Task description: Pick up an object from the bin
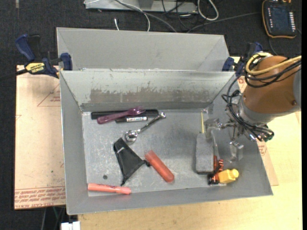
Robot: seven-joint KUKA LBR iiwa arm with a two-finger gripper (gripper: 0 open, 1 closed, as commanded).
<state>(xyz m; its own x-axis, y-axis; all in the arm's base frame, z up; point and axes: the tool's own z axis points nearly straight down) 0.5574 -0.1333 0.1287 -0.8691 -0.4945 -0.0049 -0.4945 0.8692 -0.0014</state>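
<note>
My gripper [224, 142] hangs low over the right end of the bin, fingers open and nothing between them. A grey rectangular block [203, 155] lies just left of the left finger, close to it or touching. Right below the gripper, against the front wall, sits a small yellow and orange-black thing [224, 176].
Mid-bin lie an orange-red cylinder [159, 166] and a black wedge-shaped piece [128, 161]. A pink marker [109, 189] lies at the front left. A metal spoon [144, 127], a black pen [125, 119] and a purple tool [120, 115] lie near the back wall.
</note>
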